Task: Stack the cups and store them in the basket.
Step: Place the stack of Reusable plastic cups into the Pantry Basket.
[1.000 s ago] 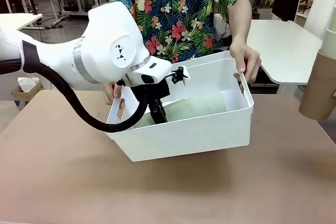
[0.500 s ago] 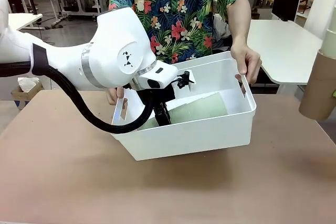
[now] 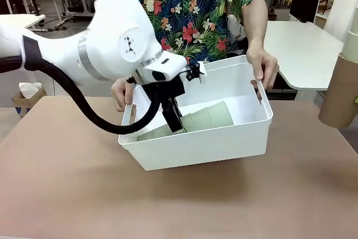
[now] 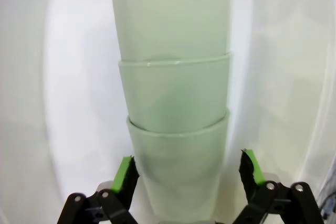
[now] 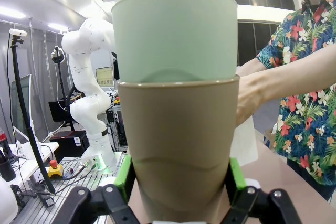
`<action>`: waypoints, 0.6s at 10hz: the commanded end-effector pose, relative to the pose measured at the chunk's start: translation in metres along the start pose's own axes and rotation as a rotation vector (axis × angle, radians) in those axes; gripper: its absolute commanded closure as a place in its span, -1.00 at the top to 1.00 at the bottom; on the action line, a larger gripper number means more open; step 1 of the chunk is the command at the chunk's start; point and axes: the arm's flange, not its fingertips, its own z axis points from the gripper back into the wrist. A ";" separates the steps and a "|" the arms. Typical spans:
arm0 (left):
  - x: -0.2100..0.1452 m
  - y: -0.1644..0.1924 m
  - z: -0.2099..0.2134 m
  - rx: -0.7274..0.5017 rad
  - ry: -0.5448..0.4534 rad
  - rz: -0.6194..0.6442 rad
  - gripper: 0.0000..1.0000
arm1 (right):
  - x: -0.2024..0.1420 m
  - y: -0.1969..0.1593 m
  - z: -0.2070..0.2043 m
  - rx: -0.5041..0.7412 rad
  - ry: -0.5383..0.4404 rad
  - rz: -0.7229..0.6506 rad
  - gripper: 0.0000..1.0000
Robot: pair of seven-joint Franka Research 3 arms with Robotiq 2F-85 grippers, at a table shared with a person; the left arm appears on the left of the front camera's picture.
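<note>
While left jaws stand open, straddling mint stack (image 4: 173, 103) in basket (image 3: 196, 149) — right jaws clamped on taupe cup (image 5: 181, 145).

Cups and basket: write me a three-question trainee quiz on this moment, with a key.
1. True or false: nobody touches the white rectangular plastic basket.
2. Which colour is the matte plastic tumbler between the pads of the right gripper? A) pale mint green B) taupe-brown C) white
3. In the left wrist view, how many pale mint green tumblers lie nested ahead of the open left gripper?
Key: 1 false, a person's hands hold both its ends. 2 B. 3 three.
</note>
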 end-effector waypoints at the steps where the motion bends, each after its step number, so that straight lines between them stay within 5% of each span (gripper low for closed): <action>1: -0.018 -0.005 0.057 -0.099 -0.101 -0.057 1.00 | 0.004 0.001 -0.001 0.001 0.003 0.020 0.72; 4: -0.053 -0.008 0.145 -0.168 -0.263 -0.102 1.00 | 0.004 0.001 -0.001 0.001 0.003 0.020 0.72; 6: -0.113 -0.002 0.212 -0.213 -0.434 -0.135 1.00 | 0.004 0.001 -0.001 0.001 0.003 0.020 0.72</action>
